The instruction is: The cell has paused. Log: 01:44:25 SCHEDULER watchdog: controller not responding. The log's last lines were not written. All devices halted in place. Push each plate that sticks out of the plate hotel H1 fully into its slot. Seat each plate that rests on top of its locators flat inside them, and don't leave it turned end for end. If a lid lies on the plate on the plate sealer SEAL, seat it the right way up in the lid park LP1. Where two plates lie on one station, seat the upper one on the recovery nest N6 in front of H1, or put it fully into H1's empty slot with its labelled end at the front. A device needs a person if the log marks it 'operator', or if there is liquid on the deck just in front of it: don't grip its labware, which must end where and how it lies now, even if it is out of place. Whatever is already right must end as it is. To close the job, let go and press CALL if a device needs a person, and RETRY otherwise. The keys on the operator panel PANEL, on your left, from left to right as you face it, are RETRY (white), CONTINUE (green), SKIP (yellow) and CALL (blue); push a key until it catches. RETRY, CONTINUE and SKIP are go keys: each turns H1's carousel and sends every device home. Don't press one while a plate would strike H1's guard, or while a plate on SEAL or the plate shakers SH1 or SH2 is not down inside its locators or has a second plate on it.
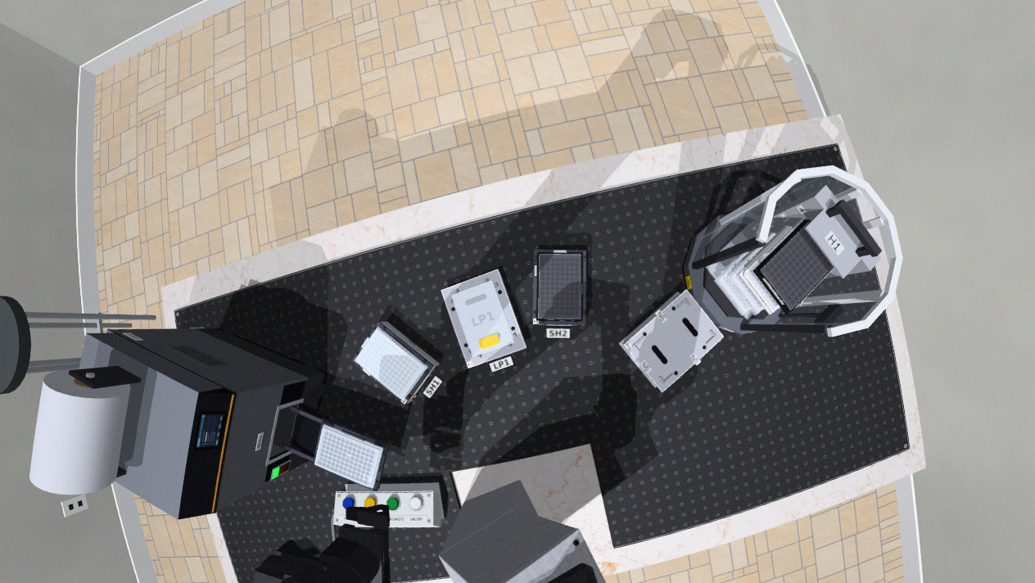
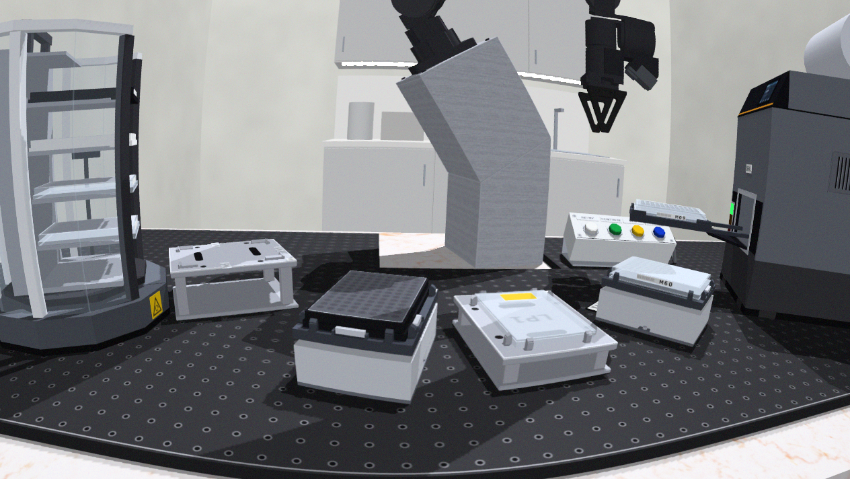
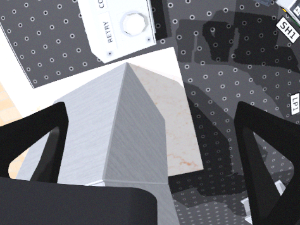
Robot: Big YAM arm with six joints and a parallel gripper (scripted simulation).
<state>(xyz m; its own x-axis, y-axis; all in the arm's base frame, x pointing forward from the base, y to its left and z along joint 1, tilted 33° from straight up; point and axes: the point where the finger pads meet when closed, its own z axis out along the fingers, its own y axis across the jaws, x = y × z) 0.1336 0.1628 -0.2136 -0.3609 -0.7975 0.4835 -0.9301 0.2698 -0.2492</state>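
My gripper [image 2: 602,116] is open and empty, high above the operator panel [image 2: 621,237]. The blue CALL key [image 2: 658,231] is at the panel's other end. A white plate marked M09 [image 2: 669,209] lies on the sealer's tray with no lid on it. A clear lid [image 2: 538,318] lies in LP1. A white plate marked M60 [image 2: 660,276] sits on SH1. A dark plate [image 2: 368,297] sits on SH2.
The recovery nest N6 [image 2: 231,255] carries nothing. The plate hotel H1 [image 2: 71,178] holds plates on its shelves [image 1: 767,278]; none shows past the guard. The sealer body [image 2: 791,196] stands close beside the panel. I see no liquid on the deck.
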